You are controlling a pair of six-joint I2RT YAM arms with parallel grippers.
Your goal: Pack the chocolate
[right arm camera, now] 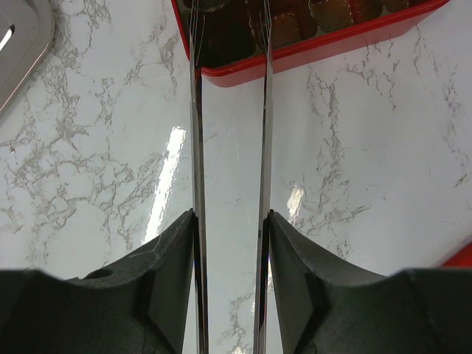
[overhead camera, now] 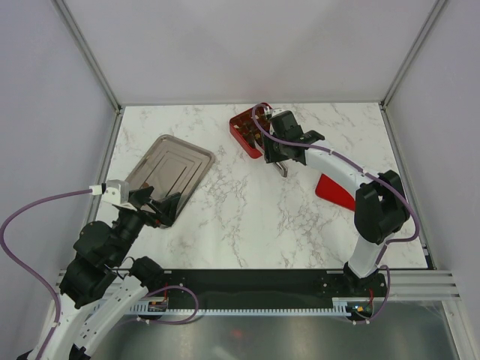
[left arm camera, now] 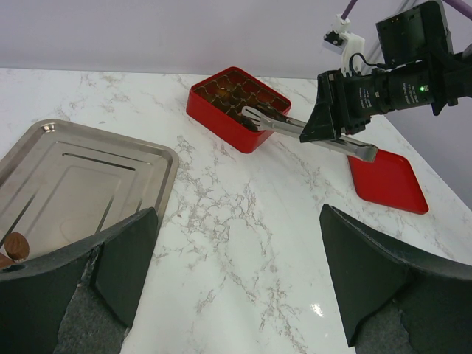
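Dark brown chocolate fills compartments of the red gridded box at the back of the table. My right gripper holds a pair of metal tongs, one finger pressed on each arm. The tong tips reach over the near rim of the box and stand apart. Two brown chocolate pieces lie in the near part of the steel tray. My left gripper hangs open over bare marble beside the tray, holding nothing.
The steel tray sits at the left. A red lid lies flat to the right of the box, near the right arm's elbow. White walls enclose the marble table on three sides.
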